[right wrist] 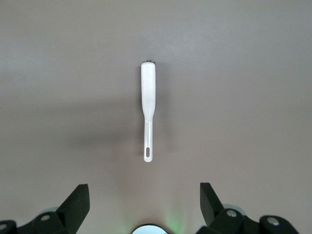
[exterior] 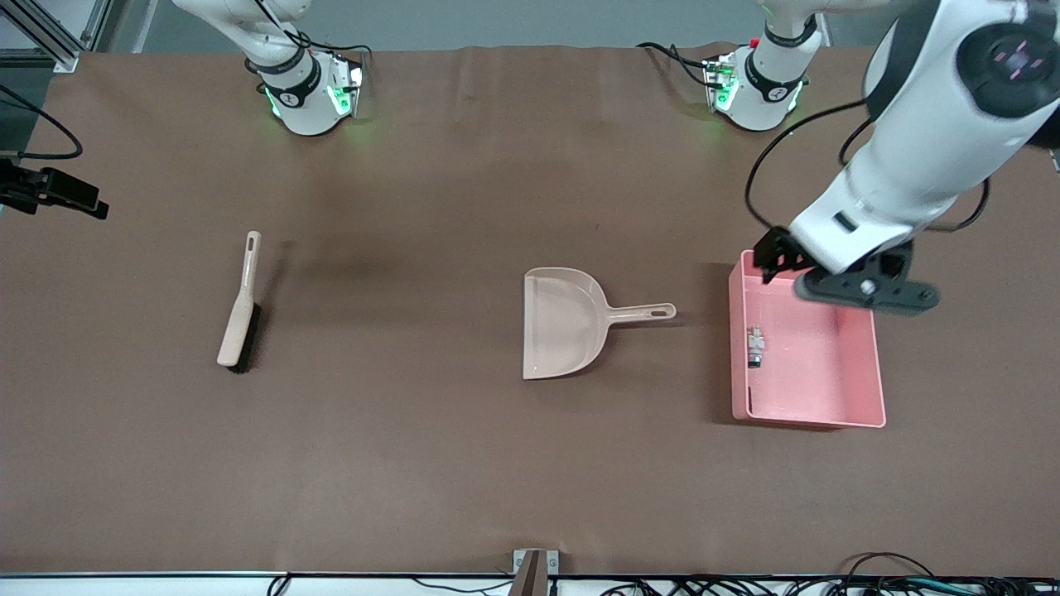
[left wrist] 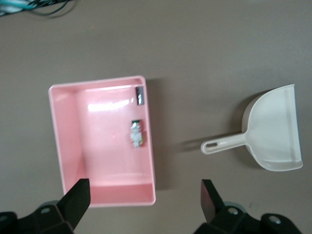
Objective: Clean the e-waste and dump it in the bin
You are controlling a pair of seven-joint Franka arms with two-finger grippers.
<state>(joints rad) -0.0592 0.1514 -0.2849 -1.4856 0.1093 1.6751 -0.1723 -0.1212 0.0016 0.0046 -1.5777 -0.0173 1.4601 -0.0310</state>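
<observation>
e-waste (left wrist: 137, 133) in bin (left wrist: 66, 146) under left gripper (left wrist: 145, 201)

On the brown table (exterior: 464, 463), the beige plastic dustpan (exterior: 563, 323) lies between the beige long-handled brush (exterior: 240, 310) and the pink rectangular plastic bin (exterior: 861, 397), which holds two tiny e-waste scraps (exterior: 755, 346).

left gripper (left wrist: 144, 200): open, raised, empty | right gripper (right wrist: 144, 200): open, raised, empty
</observation>
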